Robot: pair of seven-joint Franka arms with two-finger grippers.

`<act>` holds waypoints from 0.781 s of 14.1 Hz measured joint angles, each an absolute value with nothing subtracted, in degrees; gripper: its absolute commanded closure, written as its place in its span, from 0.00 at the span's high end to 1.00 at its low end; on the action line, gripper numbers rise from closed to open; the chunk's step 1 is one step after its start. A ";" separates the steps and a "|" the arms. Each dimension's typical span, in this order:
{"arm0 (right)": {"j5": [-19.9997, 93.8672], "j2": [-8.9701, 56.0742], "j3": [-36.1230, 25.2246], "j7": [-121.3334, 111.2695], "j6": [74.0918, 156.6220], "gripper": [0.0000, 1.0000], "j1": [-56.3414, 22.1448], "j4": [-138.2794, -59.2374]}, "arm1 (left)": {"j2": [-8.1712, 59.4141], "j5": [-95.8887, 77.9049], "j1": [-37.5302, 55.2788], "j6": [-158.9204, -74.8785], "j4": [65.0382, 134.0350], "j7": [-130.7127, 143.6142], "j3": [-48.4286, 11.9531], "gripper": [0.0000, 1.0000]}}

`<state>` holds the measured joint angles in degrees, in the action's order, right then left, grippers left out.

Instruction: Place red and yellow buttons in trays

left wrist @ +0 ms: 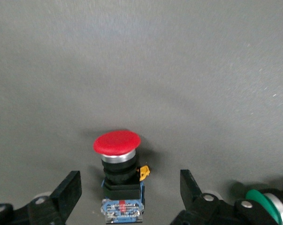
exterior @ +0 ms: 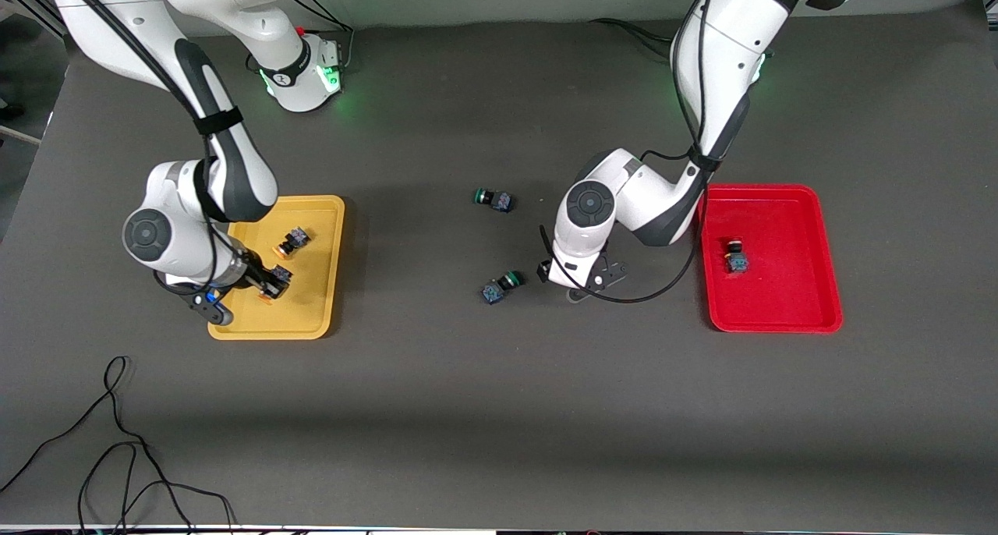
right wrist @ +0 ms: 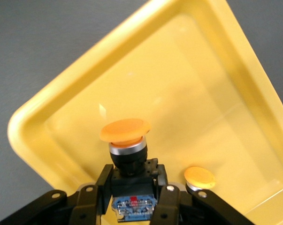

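My right gripper [exterior: 269,285] [right wrist: 134,185] is shut on a yellow button [exterior: 279,274] [right wrist: 125,140], raised over the yellow tray [exterior: 312,328] [right wrist: 33,117]. A second yellow button [exterior: 292,241] [right wrist: 200,178] lies in that tray. My left gripper [exterior: 578,289] [left wrist: 129,192] is open, down at the table mid-way between the trays. Its fingers [left wrist: 68,192] stand either side of a red button [left wrist: 118,173] without touching it; the arm hides this button in the front view. Another red button [exterior: 736,258] lies in the red tray [exterior: 826,285].
A green-capped switch [exterior: 503,284] [left wrist: 268,206] lies close beside my left gripper, toward the right arm's end. Another green one [exterior: 493,200] lies farther from the front camera. Loose black cables [exterior: 117,441] trail along the table's near edge at the right arm's end.
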<state>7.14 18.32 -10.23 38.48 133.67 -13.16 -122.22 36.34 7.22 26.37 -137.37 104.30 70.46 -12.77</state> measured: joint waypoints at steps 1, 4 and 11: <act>8.83 18.41 -10.77 38.42 133.92 0.25 -13.18 -122.34 | 36.69 7.25 26.76 -137.37 104.32 70.93 -12.76 0.46; 10.94 18.64 -12.34 38.42 134.42 0.89 -13.18 -122.30 | 37.31 7.33 27.62 -137.28 104.34 71.49 -12.76 0.31; 11.15 19.39 -13.85 38.42 135.21 1.00 -13.16 -121.18 | 31.20 6.86 24.84 -124.89 97.88 61.19 -12.09 0.31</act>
